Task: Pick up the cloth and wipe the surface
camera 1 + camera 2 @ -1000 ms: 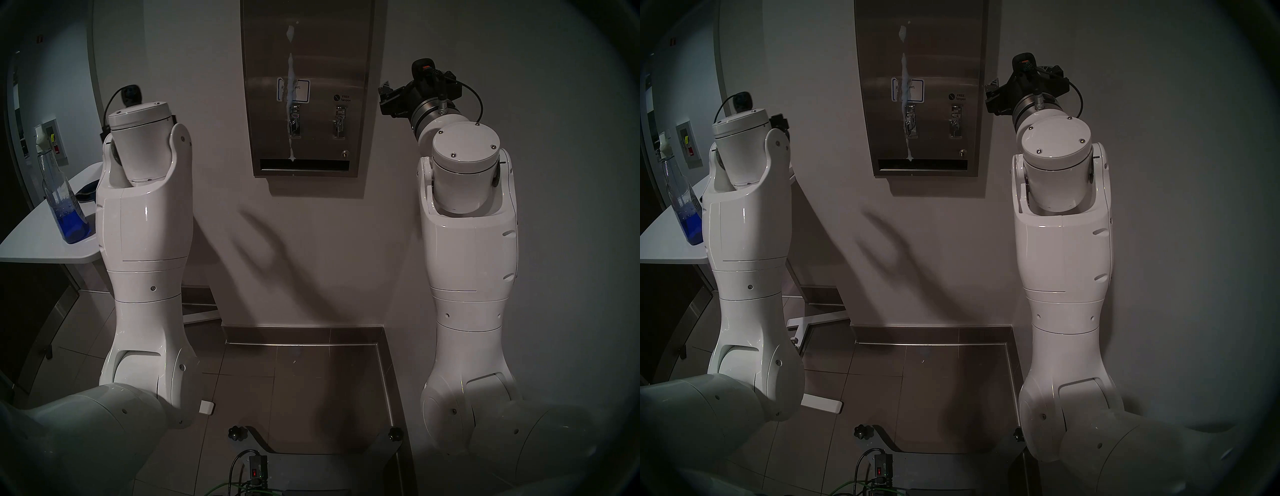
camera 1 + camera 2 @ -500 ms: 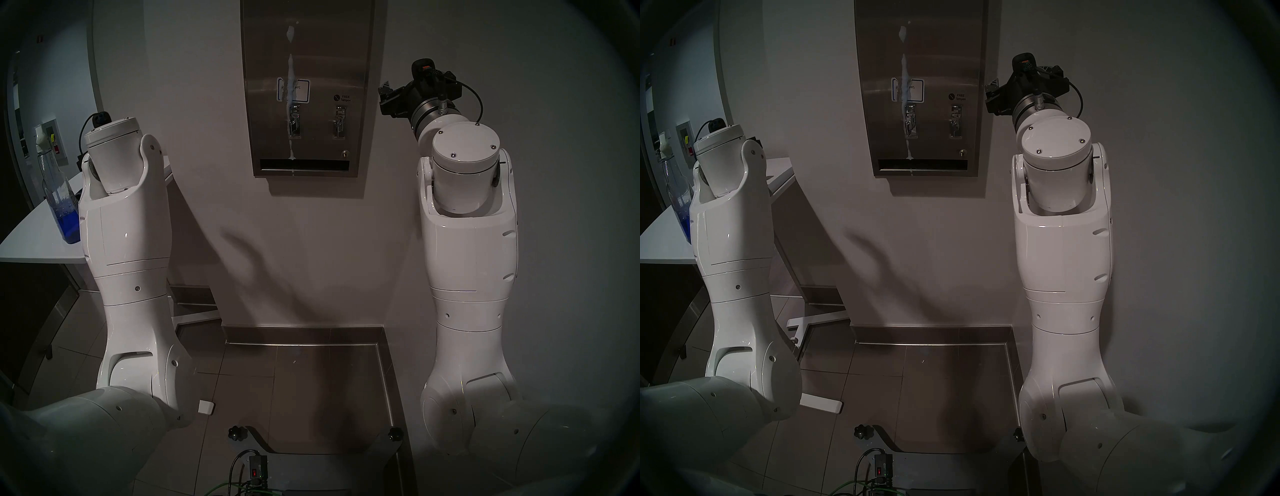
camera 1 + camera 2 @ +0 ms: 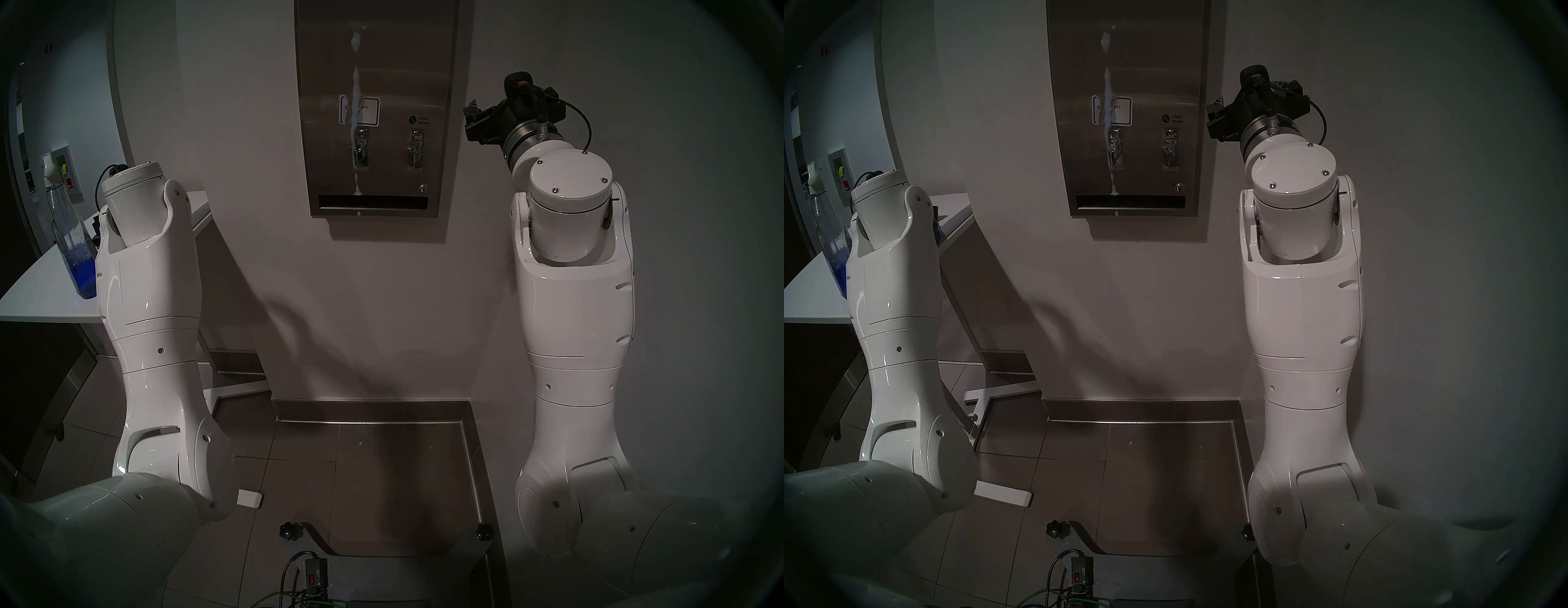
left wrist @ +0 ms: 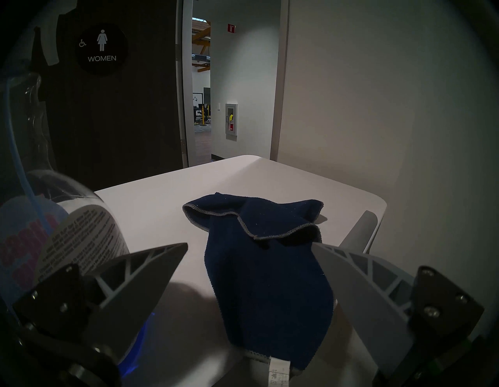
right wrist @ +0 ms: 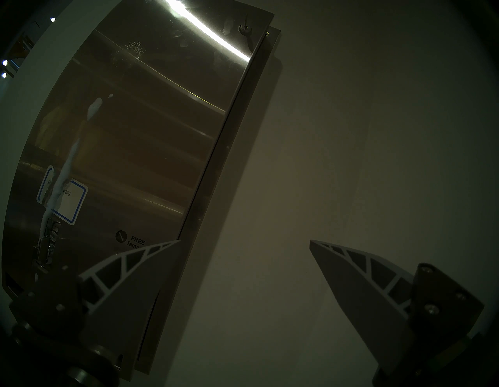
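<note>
The left gripper (image 4: 249, 244), grey ribbed fingers spread wide and holding nothing, straddles the crumpled navy-blue fabric cloth with grey stitched edges (image 4: 267, 273), which lies on the white tabletop (image 4: 162, 205); a clear spray bottle with blue liquid (image 4: 67, 237) stands at nine o'clock. The right gripper (image 5: 244, 242) is equally wide open and empty, the tall brushed stainless-steel dispenser panel (image 5: 151, 140), streaked with white, at its ten o'clock

1 crumpled navy-blue fabric cloth (image 4: 267, 270); 1 clear plastic spray bottle of blue liquid (image 3: 72, 250); 1 white table (image 4: 162, 205); 1 brushed stainless-steel dispenser panel (image 3: 399, 63) with 2 small metal levers, 1 blue-bordered label (image 3: 369, 111), 1 dark slot (image 3: 373, 201); 2 white robot arms.
</note>
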Robot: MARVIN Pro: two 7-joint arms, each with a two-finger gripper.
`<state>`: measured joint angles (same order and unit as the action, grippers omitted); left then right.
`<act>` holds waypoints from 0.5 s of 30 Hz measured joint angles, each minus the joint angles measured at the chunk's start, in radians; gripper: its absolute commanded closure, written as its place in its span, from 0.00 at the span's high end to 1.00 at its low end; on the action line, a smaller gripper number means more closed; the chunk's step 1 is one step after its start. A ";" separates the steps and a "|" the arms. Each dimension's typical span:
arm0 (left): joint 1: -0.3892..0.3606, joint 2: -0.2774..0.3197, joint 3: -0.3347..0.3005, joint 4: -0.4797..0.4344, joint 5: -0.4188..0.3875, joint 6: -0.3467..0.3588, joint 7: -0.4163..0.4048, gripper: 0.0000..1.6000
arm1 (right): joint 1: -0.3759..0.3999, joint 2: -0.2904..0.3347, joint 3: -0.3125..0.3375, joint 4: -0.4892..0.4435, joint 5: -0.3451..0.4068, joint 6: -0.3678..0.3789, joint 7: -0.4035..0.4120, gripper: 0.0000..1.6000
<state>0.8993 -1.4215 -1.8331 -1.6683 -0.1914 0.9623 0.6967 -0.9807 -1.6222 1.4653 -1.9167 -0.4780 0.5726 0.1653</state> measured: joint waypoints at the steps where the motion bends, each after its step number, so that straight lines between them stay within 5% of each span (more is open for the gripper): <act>1: -0.001 0.002 0.000 0.009 0.002 -0.001 0.001 1.00 | 0.000 0.000 0.000 0.000 0.000 0.000 0.000 1.00; 15: -0.018 0.049 -0.029 0.156 0.008 -0.035 -0.016 1.00 | -0.001 0.000 0.000 0.000 0.000 0.000 0.000 1.00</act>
<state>0.8808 -1.3721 -1.8624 -1.5118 -0.1832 0.9278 0.6805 -0.9814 -1.6223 1.4653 -1.9165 -0.4781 0.5726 0.1653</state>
